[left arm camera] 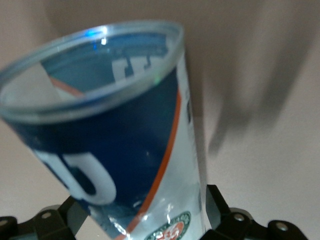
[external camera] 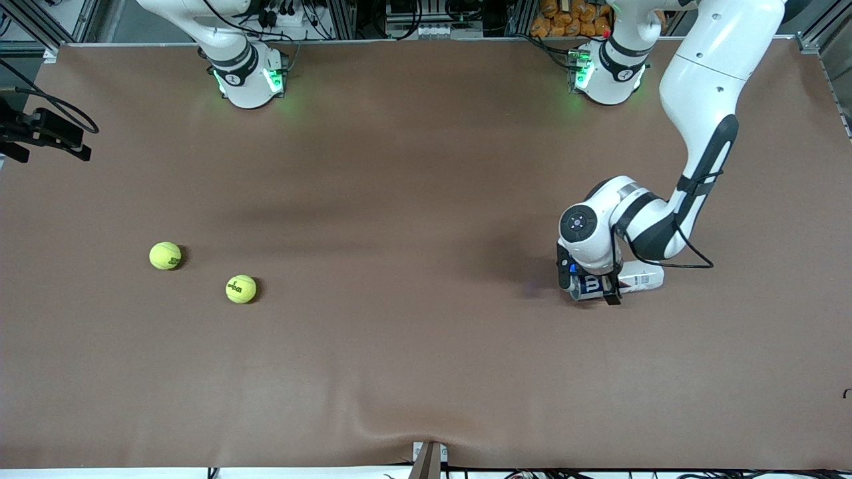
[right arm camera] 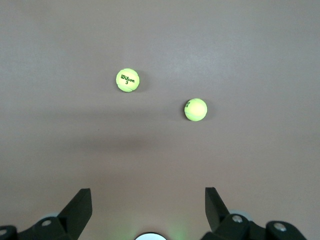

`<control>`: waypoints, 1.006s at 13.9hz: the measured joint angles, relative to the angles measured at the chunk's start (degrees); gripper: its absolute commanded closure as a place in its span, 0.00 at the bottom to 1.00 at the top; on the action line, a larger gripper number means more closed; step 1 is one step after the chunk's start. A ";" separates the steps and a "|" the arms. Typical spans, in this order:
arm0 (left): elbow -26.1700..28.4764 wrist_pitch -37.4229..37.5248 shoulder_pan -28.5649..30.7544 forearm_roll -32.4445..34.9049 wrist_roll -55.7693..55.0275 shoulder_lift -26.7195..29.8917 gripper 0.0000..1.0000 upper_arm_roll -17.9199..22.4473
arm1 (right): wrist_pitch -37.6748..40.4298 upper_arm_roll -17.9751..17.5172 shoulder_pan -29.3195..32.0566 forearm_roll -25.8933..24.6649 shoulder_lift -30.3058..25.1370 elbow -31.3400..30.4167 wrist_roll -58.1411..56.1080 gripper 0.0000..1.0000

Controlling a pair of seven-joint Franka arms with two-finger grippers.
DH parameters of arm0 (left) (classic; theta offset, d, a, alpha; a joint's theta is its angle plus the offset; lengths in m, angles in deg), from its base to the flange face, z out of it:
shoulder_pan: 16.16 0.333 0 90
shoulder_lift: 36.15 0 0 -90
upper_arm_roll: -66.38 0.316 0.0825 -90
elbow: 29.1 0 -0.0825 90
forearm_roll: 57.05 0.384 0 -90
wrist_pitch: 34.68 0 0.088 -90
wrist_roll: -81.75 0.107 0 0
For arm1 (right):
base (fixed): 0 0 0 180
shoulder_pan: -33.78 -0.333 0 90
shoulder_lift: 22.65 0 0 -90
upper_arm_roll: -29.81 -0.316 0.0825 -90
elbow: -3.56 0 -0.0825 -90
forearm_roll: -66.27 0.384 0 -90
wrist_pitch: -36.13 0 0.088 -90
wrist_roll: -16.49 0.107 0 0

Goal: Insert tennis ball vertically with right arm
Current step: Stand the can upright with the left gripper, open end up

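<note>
The brown table (external camera: 426, 372) carries a ball can (external camera: 639, 279) lying on its side toward the left arm's end; the left gripper (external camera: 591, 287) straddles it with jaws apart, not yet clamped. Two tennis balls (external camera: 165, 255) (external camera: 241, 289) sit untouched toward the right arm's end. The right gripper (right arm camera: 149, 210) hangs above the table with jaws apart, empty. Judging by this, nothing is inserted; standing the can, picking a ball and dropping it in all remain.

Two tennis balls (external camera: 166, 255) (external camera: 241, 289) are showing yellow-green with black lettering; the clear can (left arm camera: 125, 150) is showing blue, white and an orange stripe; the table (external camera: 399, 199) is looking brown.
</note>
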 measured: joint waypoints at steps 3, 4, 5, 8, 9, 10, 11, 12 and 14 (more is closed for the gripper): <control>0.00 0.00 0.80 -0.02 -1.79 -0.13 0.00 0.00 | 0.00 0.00 0.00 0.00 0.00 0.00 0.00 0.00; 0.00 0.00 0.79 -0.03 -2.34 -0.23 0.00 -0.01 | 0.00 0.00 0.00 0.00 0.00 0.00 0.00 0.00; 0.00 0.00 0.78 -0.03 -2.71 -0.36 0.00 -0.02 | 0.01 0.00 0.00 0.00 0.00 0.00 0.00 0.00; 0.00 0.00 0.81 -0.03 -2.97 -0.70 0.00 -0.02 | 0.14 0.00 0.00 0.00 0.00 0.00 0.00 0.00; -0.02 0.00 0.82 -0.03 -2.97 -0.78 0.00 -0.02 | 0.18 0.00 0.00 0.00 0.00 0.00 0.00 0.00; -0.06 0.00 0.82 -0.02 -2.97 -0.78 0.00 -0.02 | 0.20 0.00 0.00 0.00 0.00 0.00 0.00 0.00; -0.09 0.00 0.81 -0.03 -2.97 -0.78 0.00 -0.02 | 0.21 0.00 0.00 0.00 0.00 0.00 0.00 0.00; -0.09 0.00 0.80 -0.02 -2.98 -0.79 0.00 -0.02 | 0.21 0.00 0.00 0.00 0.00 0.00 0.00 0.00; -0.10 0.00 0.72 -0.02 -2.97 -0.79 0.00 -0.03 | 0.22 0.00 0.00 0.00 0.00 0.00 0.00 0.00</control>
